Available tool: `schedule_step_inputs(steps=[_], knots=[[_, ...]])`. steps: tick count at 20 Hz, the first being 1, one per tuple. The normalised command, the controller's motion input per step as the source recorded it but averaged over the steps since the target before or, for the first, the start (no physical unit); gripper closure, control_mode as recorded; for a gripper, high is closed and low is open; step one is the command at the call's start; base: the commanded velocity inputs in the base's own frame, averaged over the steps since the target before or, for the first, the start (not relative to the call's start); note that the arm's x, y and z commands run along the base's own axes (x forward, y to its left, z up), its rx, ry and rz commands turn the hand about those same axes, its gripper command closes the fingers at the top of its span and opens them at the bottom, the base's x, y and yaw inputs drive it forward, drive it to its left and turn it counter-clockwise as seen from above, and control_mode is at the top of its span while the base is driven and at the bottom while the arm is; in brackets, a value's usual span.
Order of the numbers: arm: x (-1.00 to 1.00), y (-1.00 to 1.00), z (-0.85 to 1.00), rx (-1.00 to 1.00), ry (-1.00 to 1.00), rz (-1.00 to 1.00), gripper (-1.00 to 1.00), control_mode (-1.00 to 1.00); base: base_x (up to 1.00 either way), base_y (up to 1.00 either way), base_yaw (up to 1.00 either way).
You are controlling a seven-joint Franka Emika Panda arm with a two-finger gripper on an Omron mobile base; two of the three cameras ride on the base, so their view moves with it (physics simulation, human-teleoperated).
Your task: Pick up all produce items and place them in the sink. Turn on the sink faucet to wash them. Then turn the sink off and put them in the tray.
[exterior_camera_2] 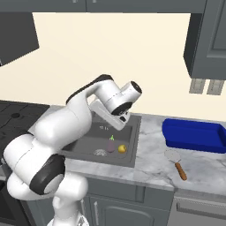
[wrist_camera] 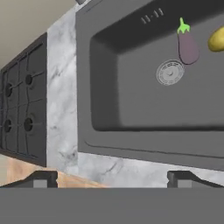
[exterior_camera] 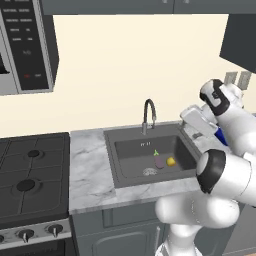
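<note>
My gripper (wrist_camera: 112,177) is hanging wide and empty over the sink (exterior_camera: 112,160); eggplant (exterior_camera: 159,161) and lemon (exterior_camera: 171,161) are lying inside, so I'm targeting the faucet (exterior_camera: 148,115) handle next.

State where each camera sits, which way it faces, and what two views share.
Left base view: behind the arm's left, looking down at the sink, faucet and stove; arm at lower right.
Right base view: behind the arm's right, facing sink, blue tray and spatula; arm at lower left.
Hand view: on the hand, above the basin; open fingers at bottom.
Shared: eggplant, lemon, drain.
</note>
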Motion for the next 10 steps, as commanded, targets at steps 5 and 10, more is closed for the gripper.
schedule_step_inputs(steps=[5,10], knots=[[-0.05,0.3,-0.24,-0.03,0.04,-0.1,-1.0,-1.0,0.0,0.0,0.0],[0.0,0.28,-0.32,-0.09,0.0,-0.11,-1.0,-1.0,0.0,0.0,0.0]])
